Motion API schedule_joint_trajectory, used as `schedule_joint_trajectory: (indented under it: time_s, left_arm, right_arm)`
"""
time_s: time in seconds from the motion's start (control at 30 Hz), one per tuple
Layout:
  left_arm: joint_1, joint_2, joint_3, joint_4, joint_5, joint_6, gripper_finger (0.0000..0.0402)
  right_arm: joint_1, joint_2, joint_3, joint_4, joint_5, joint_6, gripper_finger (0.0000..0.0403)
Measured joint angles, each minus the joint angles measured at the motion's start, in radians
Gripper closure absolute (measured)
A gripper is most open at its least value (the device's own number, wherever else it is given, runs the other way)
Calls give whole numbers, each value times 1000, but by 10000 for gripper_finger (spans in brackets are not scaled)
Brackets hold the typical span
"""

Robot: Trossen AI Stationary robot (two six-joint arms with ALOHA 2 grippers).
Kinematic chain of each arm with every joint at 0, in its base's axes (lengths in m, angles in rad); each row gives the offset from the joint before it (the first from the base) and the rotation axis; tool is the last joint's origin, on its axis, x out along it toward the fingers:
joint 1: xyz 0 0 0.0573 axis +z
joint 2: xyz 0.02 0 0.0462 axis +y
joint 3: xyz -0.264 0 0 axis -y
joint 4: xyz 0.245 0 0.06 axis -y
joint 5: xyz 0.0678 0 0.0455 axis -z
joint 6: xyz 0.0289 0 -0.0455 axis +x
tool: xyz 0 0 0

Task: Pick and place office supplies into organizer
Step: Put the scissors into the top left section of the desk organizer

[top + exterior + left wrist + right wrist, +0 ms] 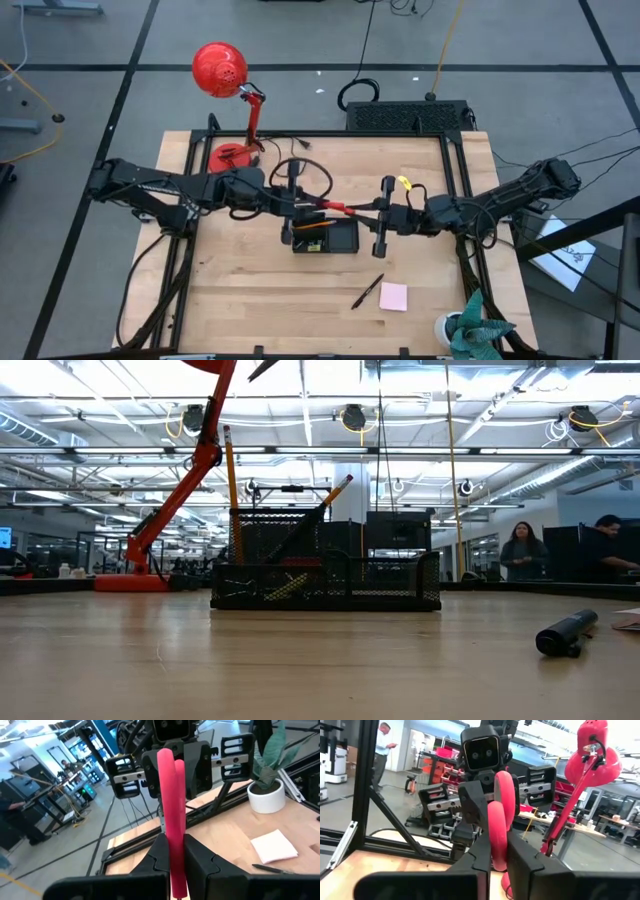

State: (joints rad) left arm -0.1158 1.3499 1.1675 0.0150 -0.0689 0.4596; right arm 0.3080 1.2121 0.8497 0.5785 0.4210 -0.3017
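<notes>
While the high view blurs it, wrist views show both pincers point(172, 865) point(495, 860) clamping the scissors point(171, 815).

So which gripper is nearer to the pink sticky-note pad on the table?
Right. The right gripper is up at the scissors, diagonally above the pink sticky-note pad; the left gripper is farther, across the organizer.

Pale wood table point(250, 290) (matt); black mesh organizer point(390, 580).

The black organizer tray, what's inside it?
In the organizer, two orange pencils stick up from the tall back part, and a small yellow piece lies low in front. The mesh hides much of what else is in there.
</notes>
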Motion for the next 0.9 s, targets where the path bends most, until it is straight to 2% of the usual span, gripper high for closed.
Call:
schedule_joint_trajectory:
  time_s: [0.17,0.27,0.67,0.9]
  left_arm:
    - [3,0,0,-12,-1,-7,382]
    - [4,0,0,-14,0,-25,367]
    - [-3,-9,0,-20,-43,-8,213]
    - [-52,-68,0,-78,-144,-5,160]
  right_arm:
    - [-4,0,0,-3,0,13,378]
    - [-4,0,0,-1,-1,21,378]
    - [-7,0,0,-51,-7,35,378]
    - [-16,0,0,-139,-7,65,378]
